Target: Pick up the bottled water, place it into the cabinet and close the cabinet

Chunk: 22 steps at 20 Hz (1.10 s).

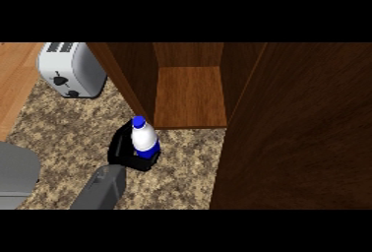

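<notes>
head view, looking steeply down. left robot hand (122, 150), black w/ grey forearm coming up from the lower edge, has its fingers curled round the white plastic water bottle w/ blue cap and blue label (144, 138). bottle is roughly upright, cap toward the cabinet, body mostly visible above the fingers, lower part hidden by the hand. it sits over the speckled beige-brown granite tabletop (65, 123), just in front of the dark brown wooden cabinet (189, 93); can't tell if its base touches the surface. cabinet interior shows a lighter wooden shelf floor, nothing visible on it. dark wooden cabinet door (298, 128) stands open at right, filling most of that side. silver toaster w/ black knobs (69, 69) stands at upper left, well apart from the bottle. grey object (16, 172) at lower left edge, unclear what it is.
</notes>
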Each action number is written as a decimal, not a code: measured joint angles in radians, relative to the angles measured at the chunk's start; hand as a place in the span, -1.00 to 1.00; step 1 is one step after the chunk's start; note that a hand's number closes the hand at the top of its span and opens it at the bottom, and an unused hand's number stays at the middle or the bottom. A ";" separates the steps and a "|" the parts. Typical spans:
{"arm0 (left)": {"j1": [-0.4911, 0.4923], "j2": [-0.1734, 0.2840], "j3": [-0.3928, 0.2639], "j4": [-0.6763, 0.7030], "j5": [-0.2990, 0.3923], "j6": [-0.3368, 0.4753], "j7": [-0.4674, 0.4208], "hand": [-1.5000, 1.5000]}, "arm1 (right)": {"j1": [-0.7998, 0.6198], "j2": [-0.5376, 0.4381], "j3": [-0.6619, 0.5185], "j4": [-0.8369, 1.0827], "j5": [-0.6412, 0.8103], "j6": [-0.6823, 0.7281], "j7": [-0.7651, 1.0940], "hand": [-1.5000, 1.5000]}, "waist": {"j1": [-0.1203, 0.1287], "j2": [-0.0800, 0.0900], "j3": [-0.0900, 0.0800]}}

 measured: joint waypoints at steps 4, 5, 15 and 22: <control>-0.011 0.002 -0.069 -0.023 0.096 0.027 0.038 1.00 | 0.040 0.006 -0.069 0.003 -0.029 0.046 -0.038 -1.00 | 0.002 0.000 0.000; -0.009 0.006 -0.092 -0.026 0.128 0.036 0.043 1.00 | 0.037 0.007 -0.088 0.007 -0.038 0.055 -0.038 -1.00 | 0.002 0.000 0.001; 0.024 0.041 -0.235 -0.100 0.334 0.164 0.124 1.00 | 0.053 0.028 -0.220 0.060 -0.136 0.144 -0.094 -1.00 | -0.008 -0.002 0.005; 0.044 0.065 -0.300 -0.145 0.400 0.264 0.152 1.00 | 0.037 0.040 -0.273 0.100 -0.196 0.189 -0.117 -1.00 | -0.022 -0.003 0.008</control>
